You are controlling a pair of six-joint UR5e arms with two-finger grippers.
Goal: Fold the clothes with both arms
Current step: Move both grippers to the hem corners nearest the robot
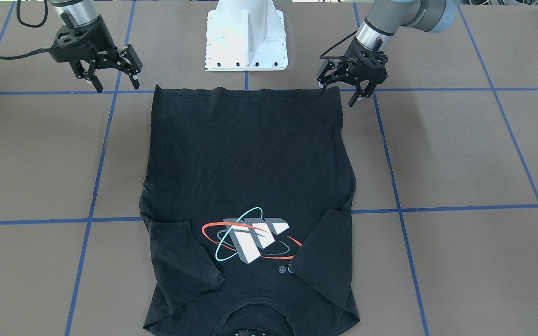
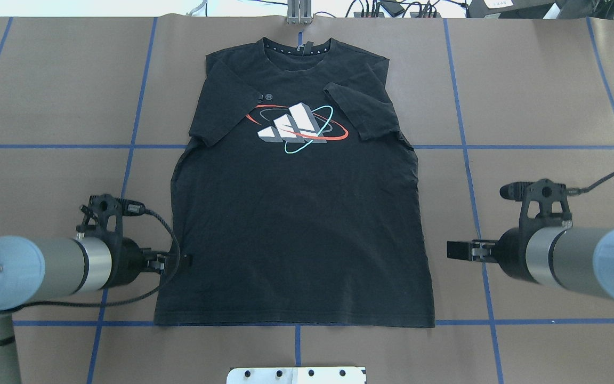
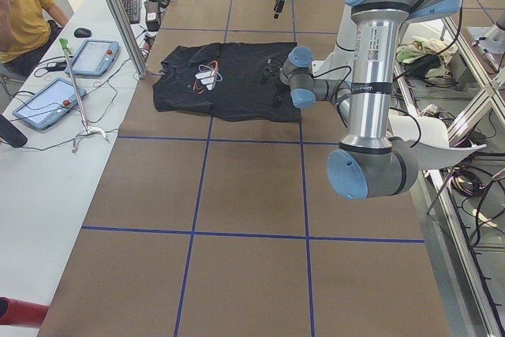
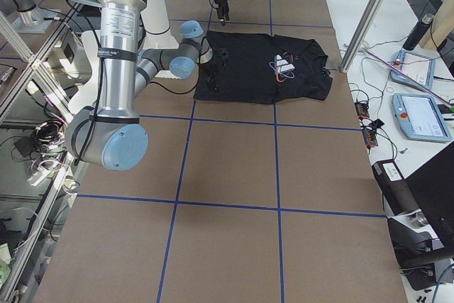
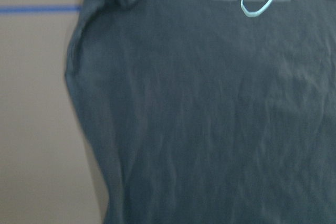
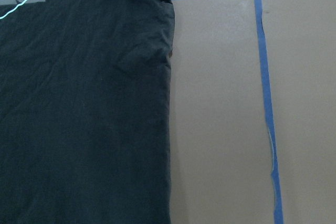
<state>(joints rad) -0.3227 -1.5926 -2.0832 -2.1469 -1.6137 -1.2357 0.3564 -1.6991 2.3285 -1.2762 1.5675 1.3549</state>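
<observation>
Black T-shirt (image 2: pixel 296 213) lies flat and face up at mid worktop (image 2: pixel 541 96). Its long axis runs from the robot-side edge to the far, operators' edge. Hem (image 2: pixel 296 322) is nearest the robot, just in front of the white pedestal (image 1: pixel 245 37); collar (image 2: pixel 297 50) is at the far edge. Both sleeves (image 2: pixel 221 106) are already folded in over the chest, partly overlapping the graphic (image 2: pixel 296 128).

Left tool (image 1: pixel 339 96): jaws wide, holding nothing. It sits at the shirt's left side edge near the hem corner, and one finger reads as over the cloth in the front-facing view. Can't tell if it touches the fabric.

Right tool (image 1: pixel 117 87): jaws wide, empty. It is outboard of the right hem corner, with bare worktop between it and the shirt edge in both the overhead and front-facing views.

Key relation: the tools flank the hem end, one per corner, and the shirt lies inward of each and extends away from the robot. The left tool is nearer its corner; the right needs to come inward more.

Likely next step: pinch both hem corners and carry the hem along the long axis toward the collar. Uneven start spacing could skew the fold.
</observation>
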